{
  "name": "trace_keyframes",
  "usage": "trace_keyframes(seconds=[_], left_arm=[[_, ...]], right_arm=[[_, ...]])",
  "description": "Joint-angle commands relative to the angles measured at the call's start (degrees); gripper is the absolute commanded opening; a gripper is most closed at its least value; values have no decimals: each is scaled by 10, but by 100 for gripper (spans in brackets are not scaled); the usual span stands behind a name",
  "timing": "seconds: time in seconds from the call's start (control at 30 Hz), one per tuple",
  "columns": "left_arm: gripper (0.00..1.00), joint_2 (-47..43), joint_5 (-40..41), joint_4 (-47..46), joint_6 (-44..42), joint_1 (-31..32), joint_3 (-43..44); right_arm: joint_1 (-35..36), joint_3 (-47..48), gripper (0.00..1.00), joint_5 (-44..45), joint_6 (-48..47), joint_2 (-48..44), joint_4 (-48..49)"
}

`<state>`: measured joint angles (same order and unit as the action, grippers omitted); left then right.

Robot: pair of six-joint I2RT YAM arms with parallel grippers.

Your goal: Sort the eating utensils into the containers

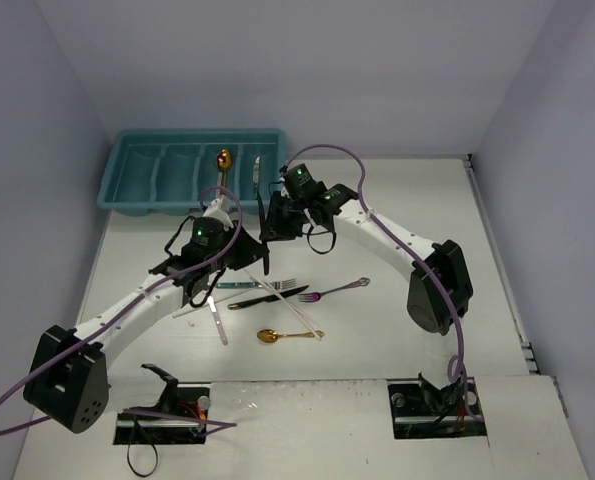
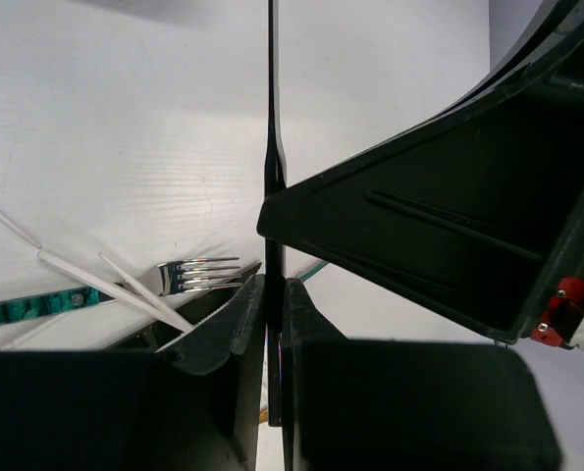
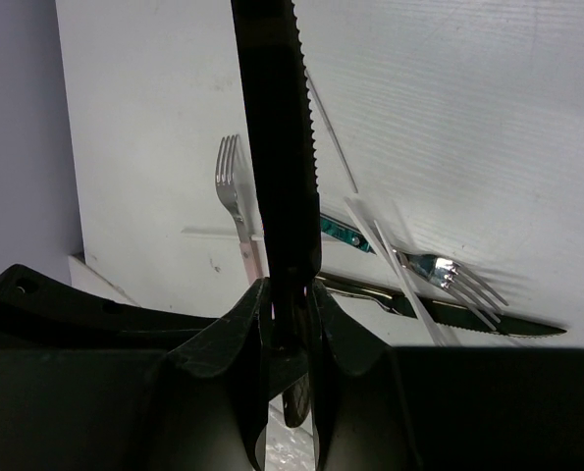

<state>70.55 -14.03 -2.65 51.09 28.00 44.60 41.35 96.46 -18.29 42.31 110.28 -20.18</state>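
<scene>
Jaws pinching black knife (image 1: 265,236), lengthwise near-far

R wrist: black knife (image 3: 277,147) blade cut off at top.

Markings: none legible.
No lettering, brand, number or sign can be read in any of the three views. The blade of the black knife (image 3: 277,147), seen close up, looks plain. The teal tray (image 1: 137,203) at the far left of the bench (image 1: 397,320) is too small to show any stamp.
</scene>
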Motion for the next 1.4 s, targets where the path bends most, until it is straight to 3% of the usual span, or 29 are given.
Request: trace_keyframes(seconds=[0.0,0.1,0.17,0.27,0.3,0.4,0.5,0.63,0.73,0.87,0.97,1.17,1.37], left_arm=[[0,-19,-6,-52,30,-7,22],[0,-27,-9,-51,37,-15,14],[0,-37,-10,-51,33,-21,5],[0,-52,-9,-40,20,-35,-4],[0,-59,-9,-35,15,-43,-7],[0,-73,-8,-20,-8,-67,-12],[0,-86,-16,12,-54,-91,4],[0,-59,-40,140,-182,-152,99],[0,-9,-49,247,-334,-215,201],[0,79,-66,303,-440,-293,347],[0,155,-82,346,-535,-316,437],[0,257,-102,356,-605,-333,548],[0,304,-137,308,-604,-351,569]], right_arm=[[9,33,14,-23,1,-14,35],[8,36,14,-25,-2,-16,37],[5,35,23,-30,-10,-19,38],[-4,28,65,-42,-27,-25,40],[-8,26,75,-47,-36,-29,41],[-26,25,89,-54,-64,-42,42],[-50,27,91,-65,-91,-54,42],[-99,18,90,-76,-136,-77,41],[-132,-3,90,-73,-177,-92,41],[-155,-29,90,-47,-260,-114,41],[-160,-52,90,-32,-305,-125,42],[-168,-91,88,2,-332,-129,42],[-172,-128,87,30,-346,-149,42]])
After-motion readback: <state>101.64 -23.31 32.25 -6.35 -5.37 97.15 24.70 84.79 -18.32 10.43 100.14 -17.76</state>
